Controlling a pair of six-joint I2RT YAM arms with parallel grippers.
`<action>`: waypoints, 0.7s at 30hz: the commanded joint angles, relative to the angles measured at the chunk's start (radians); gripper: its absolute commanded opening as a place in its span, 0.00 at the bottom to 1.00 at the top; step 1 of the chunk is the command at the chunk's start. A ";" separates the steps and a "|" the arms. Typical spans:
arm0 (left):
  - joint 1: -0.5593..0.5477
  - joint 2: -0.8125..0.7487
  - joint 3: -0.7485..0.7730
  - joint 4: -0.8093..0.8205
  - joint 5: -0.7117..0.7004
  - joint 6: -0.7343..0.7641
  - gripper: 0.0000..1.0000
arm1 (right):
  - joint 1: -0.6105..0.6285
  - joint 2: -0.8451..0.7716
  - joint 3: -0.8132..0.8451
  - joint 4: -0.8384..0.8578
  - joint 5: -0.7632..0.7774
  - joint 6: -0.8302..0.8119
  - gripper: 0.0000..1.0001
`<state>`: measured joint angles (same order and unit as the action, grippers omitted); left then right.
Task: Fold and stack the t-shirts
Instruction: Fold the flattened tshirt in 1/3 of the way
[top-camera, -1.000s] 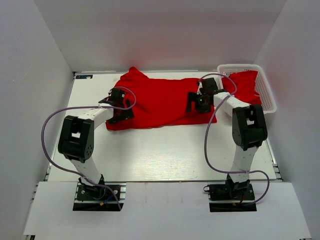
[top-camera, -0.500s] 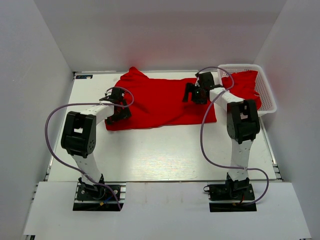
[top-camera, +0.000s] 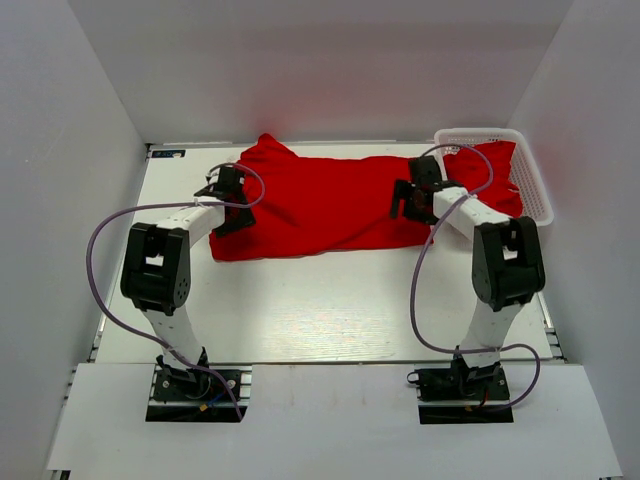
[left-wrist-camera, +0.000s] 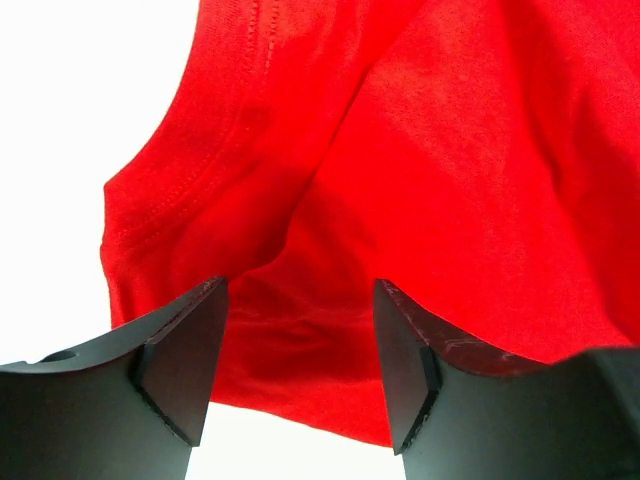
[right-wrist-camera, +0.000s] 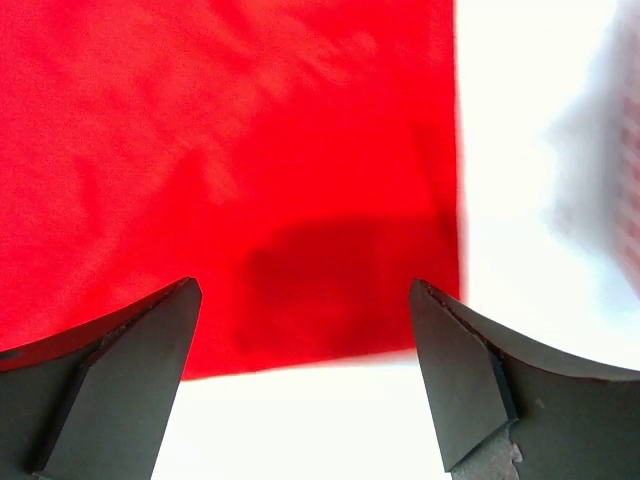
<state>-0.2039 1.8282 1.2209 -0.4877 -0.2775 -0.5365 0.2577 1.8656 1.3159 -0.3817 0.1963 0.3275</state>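
A bright red t-shirt (top-camera: 320, 205) lies spread across the back half of the white table, with wrinkles and a sleeve bunched at its far left. My left gripper (top-camera: 228, 200) is open over the shirt's left edge; the left wrist view shows the red cloth (left-wrist-camera: 400, 150) and its hem between the spread fingers. My right gripper (top-camera: 410, 200) is open over the shirt's right end; the right wrist view shows the shirt's corner (right-wrist-camera: 300, 200) below the spread fingers. A second red t-shirt (top-camera: 490, 172) lies crumpled in the basket.
A white plastic lattice basket (top-camera: 535, 190) stands at the back right, next to the right arm. White walls close the table at the back and both sides. Purple cables loop from both arms over the front of the table (top-camera: 320, 310).
My right gripper has moved right and a little forward, to the shirt's right end. My left gripper has moved slightly back along the shirt's left edge. The shirt has barely shifted.
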 joint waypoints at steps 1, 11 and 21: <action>0.003 -0.003 0.037 0.003 0.018 0.021 0.69 | -0.008 -0.075 -0.046 -0.046 0.112 0.024 0.90; 0.003 -0.015 0.057 -0.009 -0.126 0.079 0.74 | -0.057 -0.086 -0.110 -0.111 0.164 0.031 0.90; 0.012 0.095 0.097 0.112 -0.025 0.198 0.75 | -0.107 -0.057 -0.107 -0.111 0.141 0.036 0.90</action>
<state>-0.1978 1.9049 1.2926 -0.4160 -0.3283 -0.3790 0.1917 1.7958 1.2118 -0.4751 0.3115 0.3443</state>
